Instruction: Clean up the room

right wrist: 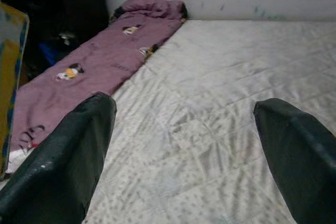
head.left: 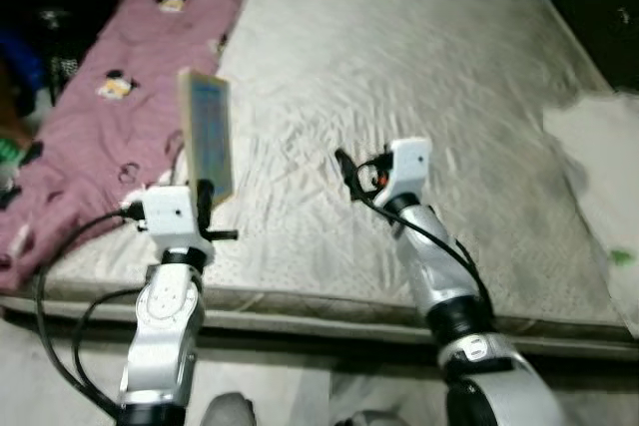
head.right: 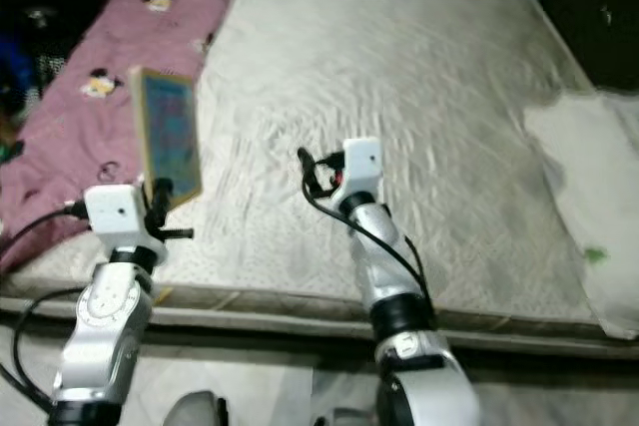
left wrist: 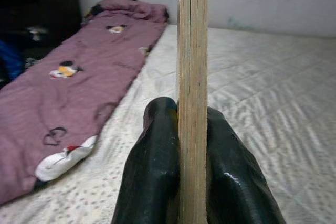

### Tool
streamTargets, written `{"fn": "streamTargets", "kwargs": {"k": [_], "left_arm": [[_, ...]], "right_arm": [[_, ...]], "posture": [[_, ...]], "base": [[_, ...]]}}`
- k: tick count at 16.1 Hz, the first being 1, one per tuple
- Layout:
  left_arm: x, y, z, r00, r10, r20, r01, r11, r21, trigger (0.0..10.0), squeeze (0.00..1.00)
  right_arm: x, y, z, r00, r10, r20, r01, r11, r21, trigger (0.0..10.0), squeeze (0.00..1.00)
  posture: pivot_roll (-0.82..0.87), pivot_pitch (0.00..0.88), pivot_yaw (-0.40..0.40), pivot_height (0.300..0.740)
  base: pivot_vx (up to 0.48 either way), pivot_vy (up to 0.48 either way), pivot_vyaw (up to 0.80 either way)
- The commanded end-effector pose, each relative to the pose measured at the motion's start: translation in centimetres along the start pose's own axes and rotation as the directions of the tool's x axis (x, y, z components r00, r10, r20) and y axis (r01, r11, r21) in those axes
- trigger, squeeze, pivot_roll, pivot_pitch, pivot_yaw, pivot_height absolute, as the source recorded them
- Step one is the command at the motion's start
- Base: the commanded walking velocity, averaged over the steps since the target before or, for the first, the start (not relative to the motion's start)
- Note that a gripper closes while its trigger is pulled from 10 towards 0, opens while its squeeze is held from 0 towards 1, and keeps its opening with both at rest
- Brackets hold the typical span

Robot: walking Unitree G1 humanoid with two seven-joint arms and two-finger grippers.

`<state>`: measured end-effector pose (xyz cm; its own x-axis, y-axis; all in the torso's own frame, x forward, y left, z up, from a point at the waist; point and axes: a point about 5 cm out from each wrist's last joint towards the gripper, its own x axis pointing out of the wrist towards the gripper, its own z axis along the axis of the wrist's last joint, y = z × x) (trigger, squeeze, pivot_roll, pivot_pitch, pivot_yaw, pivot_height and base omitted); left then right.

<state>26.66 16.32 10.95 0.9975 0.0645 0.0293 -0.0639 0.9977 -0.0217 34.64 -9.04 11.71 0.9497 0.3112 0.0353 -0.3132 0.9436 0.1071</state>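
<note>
The left gripper [head.left: 205,197] is clamped on the lower edge of a thin wooden board [head.left: 206,135], which stands upright above the near left part of the bed [head.left: 399,77]. In the left wrist view the two black fingers [left wrist: 152,171] press flat against either face of the board [left wrist: 192,87], with no gap on either side. The board's broad face looks bluish with a pale wood border, and it is held clear of the mattress rather than resting on it.

The right gripper [head.left: 344,169] hangs over the middle of the bed, a little to the right of the board and apart from it. Its fingers [right wrist: 73,156] stand wide apart in the right wrist view, with only the pale quilted mattress between them; they hold nothing and touch nothing.

A pink blanket [head.left: 120,87] with small cartoon prints lies along the left side of the bed, bunched up at the far end by the wall. At the right edge of the bed lies a white cloth [head.left: 599,177] with a small green mark near its lower part. Dark clutter fills the floor area left of the blanket, too dim to make out.
</note>
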Motion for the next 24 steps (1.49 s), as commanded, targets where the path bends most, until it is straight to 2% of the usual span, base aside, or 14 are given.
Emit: {"fn": "streamTargets", "kwargs": {"k": [1, 4, 6, 9, 11, 24], "left_arm": [[0.05, 0.43, 1.03, 0.998, 0.02, 0.062, -0.02, 1.0, 0.009, 10.0, 0.0], [0.11, 0.55, 0.94, 0.997, 0.05, 0.053, -0.051, 0.999, 0.017, 10.0, 0.0], [0.12, 0.44, 0.98, 0.998, 0.033, 0.055, -0.034, 0.999, 0.006, 10.0, 0.0], [0.05, 0.29, 1.0, 0.998, 0.023, 0.058, -0.025, 0.999, 0.026, 10.0, 0.0], [0.04, 0.22, 0.99, 0.998, 0.018, 0.057, -0.019, 0.999, 0.026, 10.0, 0.0], [0.07, 0.13, 1.03, 0.998, 0.021, 0.056, -0.021, 1.0, 0.009, 10.0, 0.0]], "right_arm": [[-0.02, 0.39, -0.45, 1.0, 0.013, -0.024, -0.013, 1.0, 0.004, 10.0, 0.0], [-0.15, 0.0, -0.63, 1.0, -0.005, -0.027, 0.006, 1.0, 0.025, 10.0, 0.0], [-0.11, -0.11, -0.58, 1.0, -0.011, -0.025, 0.012, 1.0, 0.023, 10.0, 0.0], [-0.14, -0.15, -0.77, 0.999, -0.012, -0.039, 0.013, 1.0, 0.024, 10.0, 0.0], [-0.11, -0.15, -0.75, 0.999, -0.008, -0.034, 0.009, 1.0, 0.023, 10.0, 0.0], [-0.08, -0.18, -0.87, 0.999, -0.013, -0.044, 0.013, 1.0, 0.0, 10.0, 0.0]], "posture": [[-0.04, 0.094, -0.004, 0.74], [-0.04, 0.094, -0.005, 0.74], [-0.04, 0.094, -0.005, 0.74], [-0.04, 0.09, -0.004, 0.74], [-0.04, 0.09, -0.004, 0.74], [-0.04, 0.089, -0.01, 0.74]], "base": [[0.262, 0.0, 0.0], [0.0, 0.0, 0.0], [0.0, 0.0, 0.0], [0.0, 0.0, -0.71], [0.0, -0.351, -0.58], [0.0, -0.388, 0.0]]}}
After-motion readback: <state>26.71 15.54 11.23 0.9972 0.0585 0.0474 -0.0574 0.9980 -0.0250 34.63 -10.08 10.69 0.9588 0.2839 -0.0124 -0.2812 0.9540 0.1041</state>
